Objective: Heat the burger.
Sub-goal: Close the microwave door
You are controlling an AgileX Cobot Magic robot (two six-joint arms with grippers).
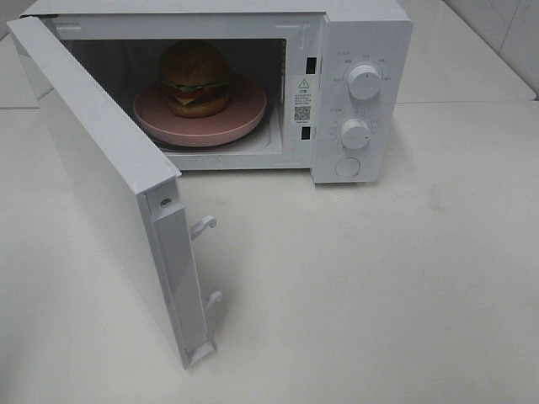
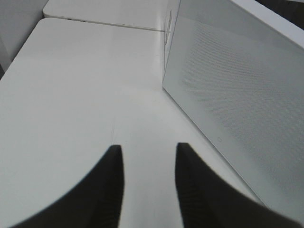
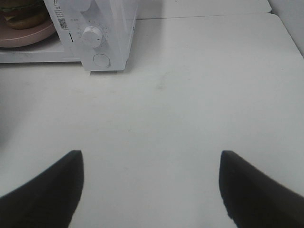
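**Burger in open microwave; both grippers empty over the table**

1. The white table (image 1: 379, 295) carries everything. The high view shows a large part of it; each wrist view shows only a stretch of it.

2. The white microwave (image 1: 370, 34) stands at the far side of the table. Only the high view shows the full cavity and the control panel together.

3. The door (image 1: 93, 194) stands swung wide open on the left, its latch hooks (image 1: 204, 225) pointing right. The left wrist view also shows the door's outer face, with a fine dotted mesh. The burger is not visible there.

4. A pink plate (image 1: 244, 114) lies flat inside the cavity.

5. The burger (image 1: 195, 77) sits on that plate, left of the plate's centre. It stands upright, its long axis vertical, the bun crown uppermost and the layers level. The right wrist view catches only its lower edge and a sliver of the plate.

6. The left gripper (image 2: 148, 151) appears only in its own wrist view. Its fingers stand apart with bare table between them, gripping nothing, just beside the door.

7. The right gripper (image 3: 151, 156) appears likewise only in its own wrist view. Its fingers are spread wide and empty, well apart from the microwave.

8. On the panel sit an upper knob (image 1: 365, 82), a lower knob (image 1: 355, 133) and a round button (image 1: 347, 167).
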